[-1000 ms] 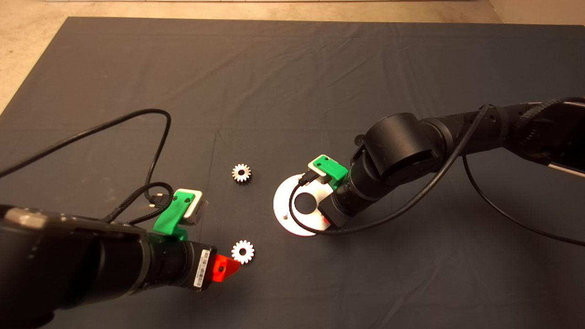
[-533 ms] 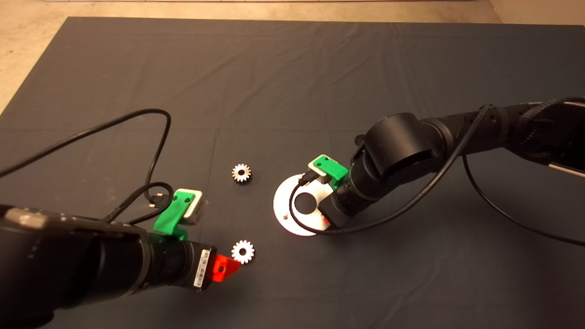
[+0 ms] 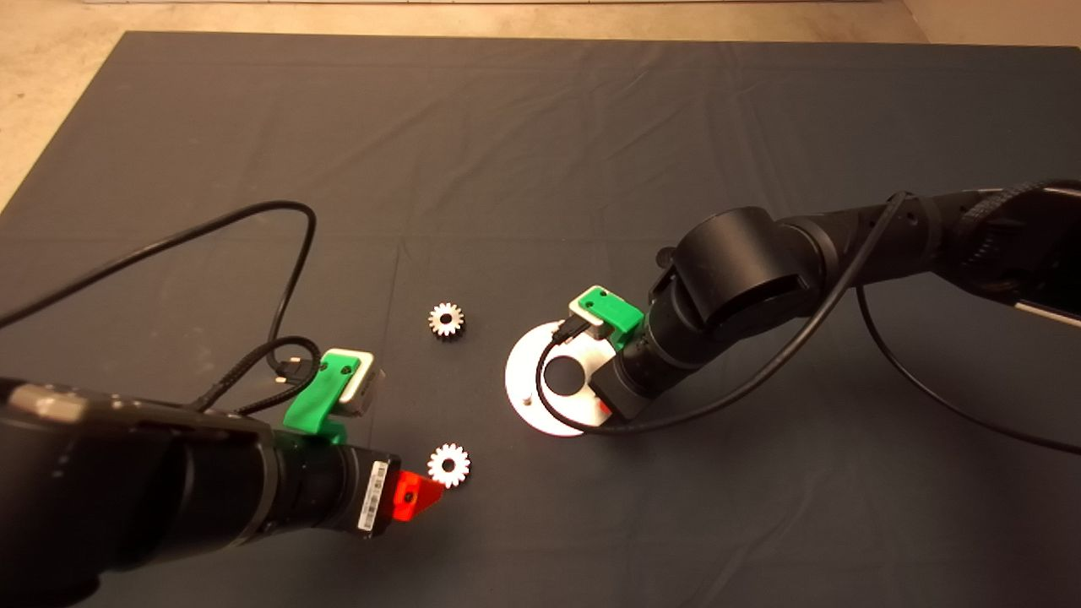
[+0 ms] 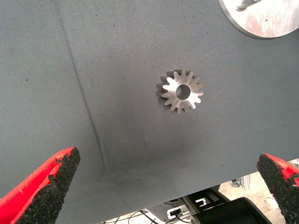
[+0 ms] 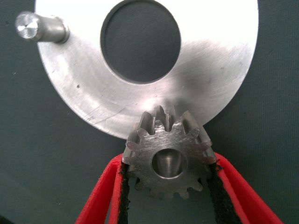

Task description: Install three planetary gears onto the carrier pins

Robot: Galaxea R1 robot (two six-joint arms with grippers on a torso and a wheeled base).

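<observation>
The carrier disc [image 3: 524,380] lies right of the mat's centre. One carrier pin [image 5: 39,29] stands clear at its rim. My right gripper [image 5: 168,186] is shut on a planetary gear [image 5: 166,156] held at the disc's [image 5: 140,88] edge, teeth squeezed between the black pads. Something grey shows inside the bore. In the head view the wrist hides this gear. A second gear [image 3: 448,464] lies flat just ahead of my left gripper [image 4: 166,186], which stands wide open around bare mat short of that gear [image 4: 181,91]. A third gear [image 3: 445,320] lies loose left of the disc.
A black cable [image 3: 287,253] loops over the mat behind the left arm. Another cable [image 3: 811,338] hangs from the right arm and curls across the disc's near rim. The mat's edge and pale floor [image 3: 51,101] run along the far left.
</observation>
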